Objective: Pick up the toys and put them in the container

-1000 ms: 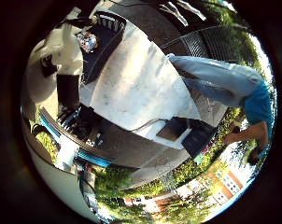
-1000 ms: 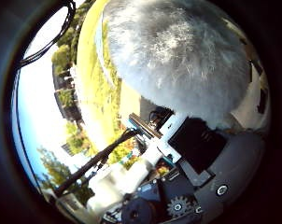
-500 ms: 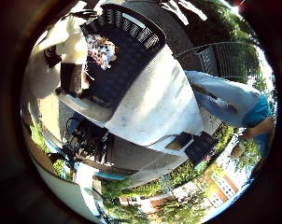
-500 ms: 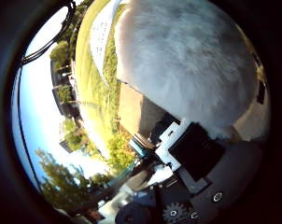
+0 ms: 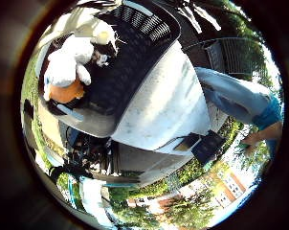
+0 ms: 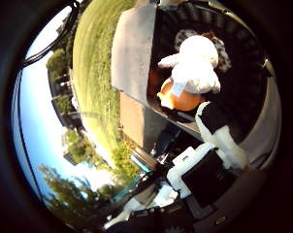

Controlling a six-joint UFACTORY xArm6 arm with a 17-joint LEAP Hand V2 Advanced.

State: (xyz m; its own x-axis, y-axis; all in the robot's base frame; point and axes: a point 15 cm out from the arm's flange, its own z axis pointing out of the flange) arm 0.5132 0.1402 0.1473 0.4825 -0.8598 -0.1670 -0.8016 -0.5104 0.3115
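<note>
A black slatted container [image 5: 135,53] stands on a pale table [image 5: 168,105]. A white plush toy [image 6: 195,63] lies in it on top of an orange toy [image 6: 178,97]. The little finger side view shows the same white plush [image 5: 68,59] and orange toy [image 5: 66,92], with a brown-and-white spotted toy [image 5: 104,36] beside them in the container. My right hand [image 6: 216,146] is above the container's edge. One white and black finger [image 6: 214,124] reaches out straight towards the plush without touching it. The hand is open and holds nothing.
The table stands outdoors with grass [image 6: 98,68] and paving around it. A black box-like object [image 5: 207,146] sits at the table's edge. Dark equipment [image 5: 87,153] stands below the table beside the container.
A pale fluffy toy filled the thumb side view close to the palm; now it lies in the container, away from the palm. The camera has swung over the container.
</note>
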